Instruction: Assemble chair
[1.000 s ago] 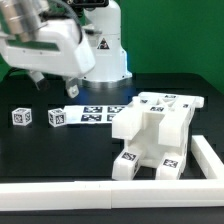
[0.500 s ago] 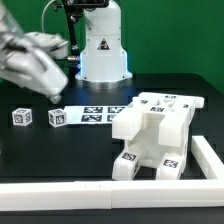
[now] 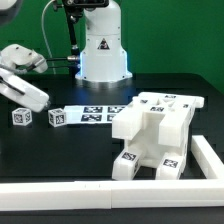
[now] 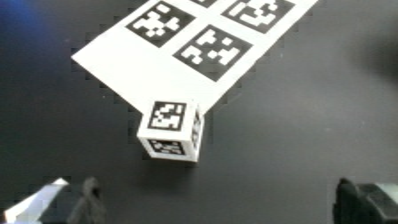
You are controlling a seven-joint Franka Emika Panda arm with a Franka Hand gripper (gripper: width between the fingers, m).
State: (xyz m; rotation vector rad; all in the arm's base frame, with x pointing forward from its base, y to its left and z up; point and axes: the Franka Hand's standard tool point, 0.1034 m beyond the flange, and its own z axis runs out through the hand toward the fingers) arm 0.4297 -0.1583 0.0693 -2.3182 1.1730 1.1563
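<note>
The chair (image 3: 152, 133) is one chunky white block structure with square black-and-white tags, resting on the black table at the exterior view's right. My gripper (image 3: 35, 100) hangs far off it, low over the table at the exterior view's left. In the wrist view my gripper (image 4: 217, 205) is open, its two dark fingertips (image 4: 68, 200) wide apart with only bare table between them. It holds nothing.
Two small tagged cubes stand at the left: one (image 3: 22, 116) alone, the other (image 3: 57, 117) (image 4: 169, 131) at the end of the marker board (image 3: 100, 112) (image 4: 196, 45). A white L-shaped rail (image 3: 120, 193) borders the table's front and right. The robot base (image 3: 102, 50) stands behind.
The arm has swung toward the exterior view's left and dropped lower, from above the cubes to just above the gap between them. The jaws stayed open. The chair and cubes have not moved.
</note>
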